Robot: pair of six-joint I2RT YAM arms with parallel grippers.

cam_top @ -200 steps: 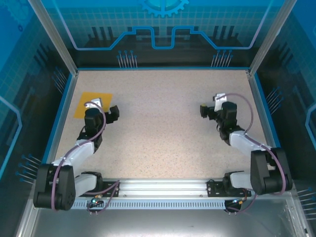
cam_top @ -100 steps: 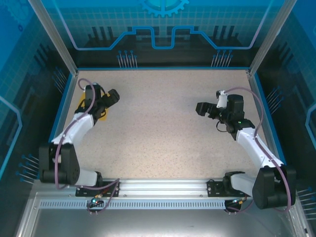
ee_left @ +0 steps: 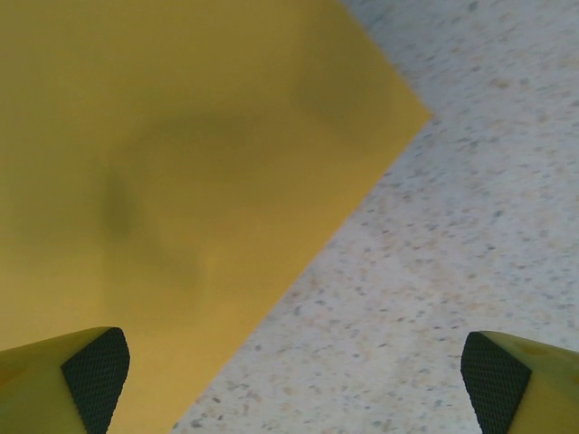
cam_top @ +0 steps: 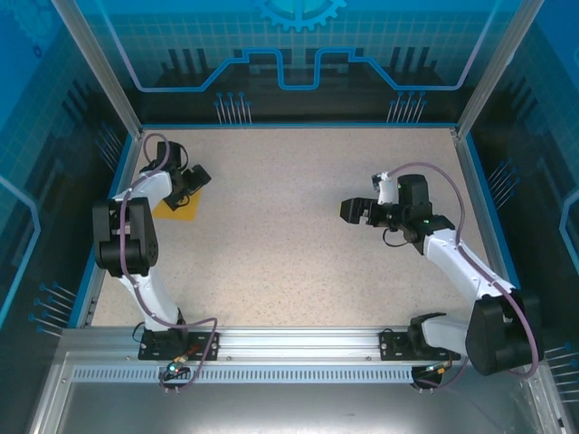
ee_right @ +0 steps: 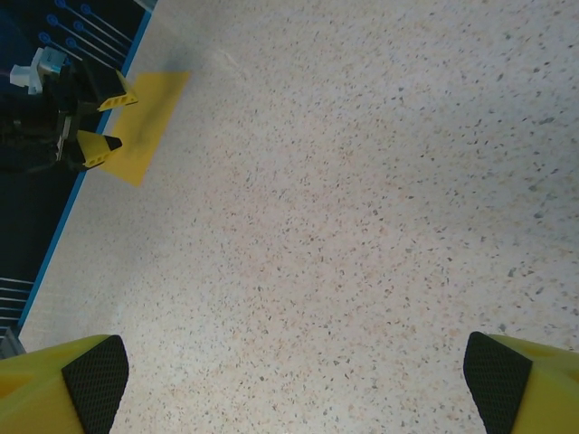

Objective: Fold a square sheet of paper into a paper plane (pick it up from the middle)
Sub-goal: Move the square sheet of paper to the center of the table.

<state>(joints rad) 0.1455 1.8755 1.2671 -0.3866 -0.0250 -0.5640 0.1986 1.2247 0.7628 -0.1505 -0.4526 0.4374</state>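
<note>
The two arm bases (cam_top: pixel 167 342) sit at the near edge of the tabletop (cam_top: pixel 289 289). A bit farther in, over the right side, hangs the right claw (ee_right: pixel 297 378). Its two fingers are spread wide and it holds nothing. Under it there is just speckled tabletop, and it is well apart from the paper.

Farther back lies the square sheet of paper (cam_top: pixel 176 211), close to the left edge and toward the far left corner. It is flat and not folded yet. The left claw (ee_left: pixel 294 369) is right above it, spread wide too, with nothing in it. In the left wrist view, one of its black pads (ee_left: pixel 95 371) is over the paper. The other is over bare tabletop, past the paper's edge.

So I think the step now is to pick the paper up. The claw looks to be over an edge, not the middle. To do this well, the left claw should slide over until both pads are above the middle of the sheet. Then it should go down softly until the pads touch. It should close slowly, so the thin paper bunches up a little between them. If it pushes too hard or closes at the edge, the paper may slip away or crumple.
</note>
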